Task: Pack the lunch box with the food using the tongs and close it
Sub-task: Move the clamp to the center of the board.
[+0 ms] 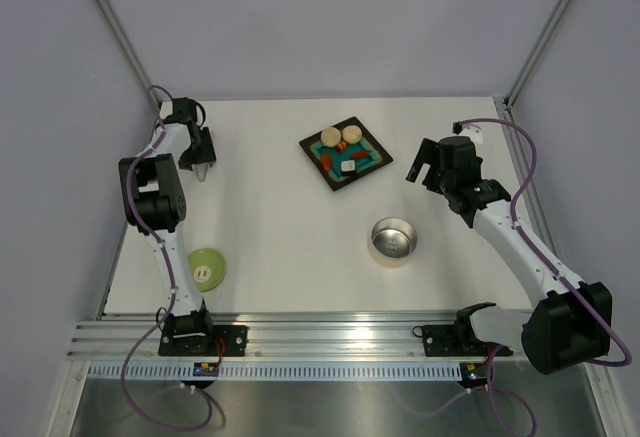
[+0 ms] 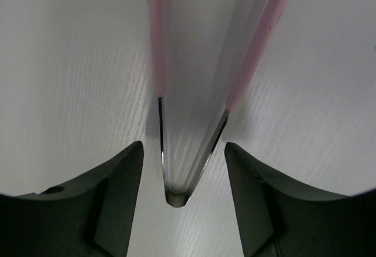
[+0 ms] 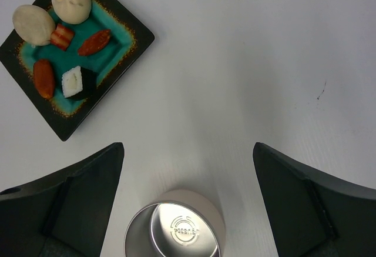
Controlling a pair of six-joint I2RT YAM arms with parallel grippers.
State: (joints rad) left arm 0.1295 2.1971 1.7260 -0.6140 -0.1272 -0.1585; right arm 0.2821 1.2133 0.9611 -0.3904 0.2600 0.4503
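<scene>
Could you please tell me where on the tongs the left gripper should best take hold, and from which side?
Probably on the bare metal arms near the joined bend, short of the pink sleeves, coming from above with one finger outside each arm. The tongs lie in a narrow V between the fingers of the left gripper, so closing there would press both arms together.

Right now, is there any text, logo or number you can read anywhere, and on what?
None can be read for certain.
Embossed round stamp on the floor of the lunch box: letters too blurred to read.
White mark at the centre of the green lid: too small to read.
</scene>
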